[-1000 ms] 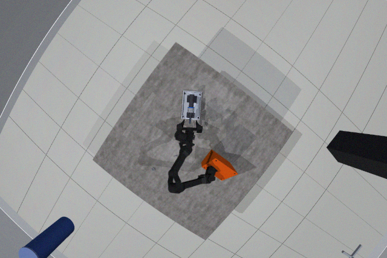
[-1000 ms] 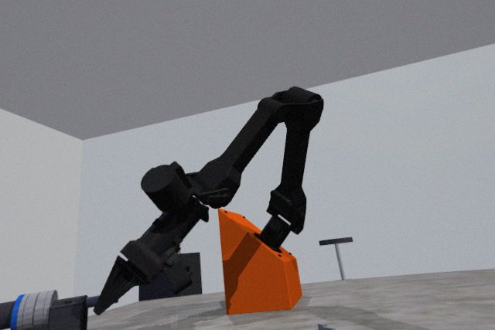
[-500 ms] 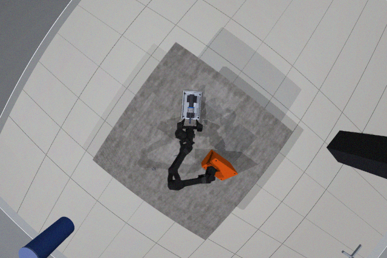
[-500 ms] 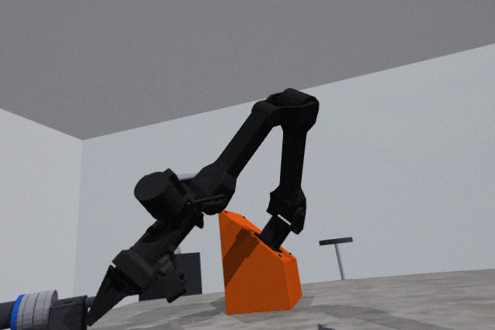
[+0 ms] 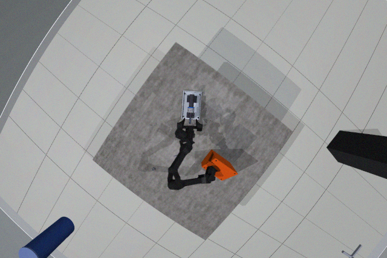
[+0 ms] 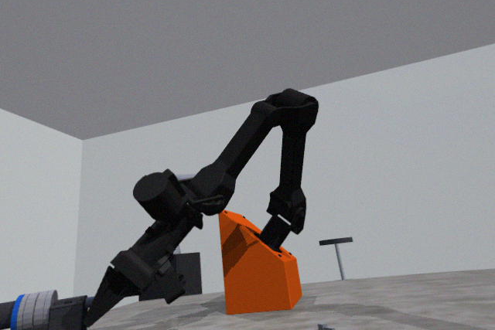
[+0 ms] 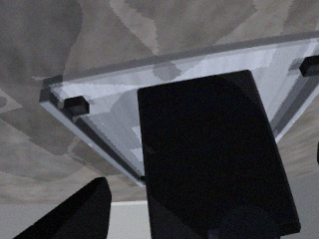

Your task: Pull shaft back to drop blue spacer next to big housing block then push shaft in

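One blue spacer (image 5: 190, 107) (image 6: 16, 312), one orange block (image 5: 221, 167) (image 6: 257, 278), one arm (image 5: 178, 162) (image 6: 244, 144)

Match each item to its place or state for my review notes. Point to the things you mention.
1. blue spacer (image 5: 190, 107) (image 6: 16, 312)
2. grey spacers (image 5: 190, 110) (image 6: 39, 310)
3. gripper (image 5: 190, 121)
4. orange block (image 5: 222, 167) (image 6: 260, 282)

A. open, at the end of the tray (image 5: 182, 105) nearer the arm
B. with the arm's lower end mounted at its sloping face
C. in the row, at the end next to the big housing block (image 5: 191, 98)
D. side by side, on the gripper's side of the blue one

1-C; 2-D; 3-A; 4-B
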Controlling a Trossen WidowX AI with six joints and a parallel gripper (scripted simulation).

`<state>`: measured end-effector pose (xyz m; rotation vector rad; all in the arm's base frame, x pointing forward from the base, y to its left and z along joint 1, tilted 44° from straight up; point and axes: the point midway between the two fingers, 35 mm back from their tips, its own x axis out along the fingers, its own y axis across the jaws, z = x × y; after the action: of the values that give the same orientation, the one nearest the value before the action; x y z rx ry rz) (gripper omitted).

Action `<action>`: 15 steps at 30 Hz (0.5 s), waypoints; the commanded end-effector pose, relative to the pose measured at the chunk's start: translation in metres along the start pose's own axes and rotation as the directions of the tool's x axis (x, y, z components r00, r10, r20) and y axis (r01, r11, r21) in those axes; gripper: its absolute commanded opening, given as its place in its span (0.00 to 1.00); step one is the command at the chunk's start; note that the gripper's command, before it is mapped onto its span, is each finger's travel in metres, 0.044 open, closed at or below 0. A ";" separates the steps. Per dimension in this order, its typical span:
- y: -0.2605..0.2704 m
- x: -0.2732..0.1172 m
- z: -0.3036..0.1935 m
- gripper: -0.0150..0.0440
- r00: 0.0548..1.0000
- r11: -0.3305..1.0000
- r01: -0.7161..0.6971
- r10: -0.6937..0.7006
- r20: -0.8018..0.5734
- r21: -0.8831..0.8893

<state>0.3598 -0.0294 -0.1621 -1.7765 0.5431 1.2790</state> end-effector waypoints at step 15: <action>0.000 0.000 0.000 0.28 1.000 1.000 0.000 0.000 0.000 0.000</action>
<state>0.3599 -0.0294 -0.1621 -1.7765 0.5430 1.2790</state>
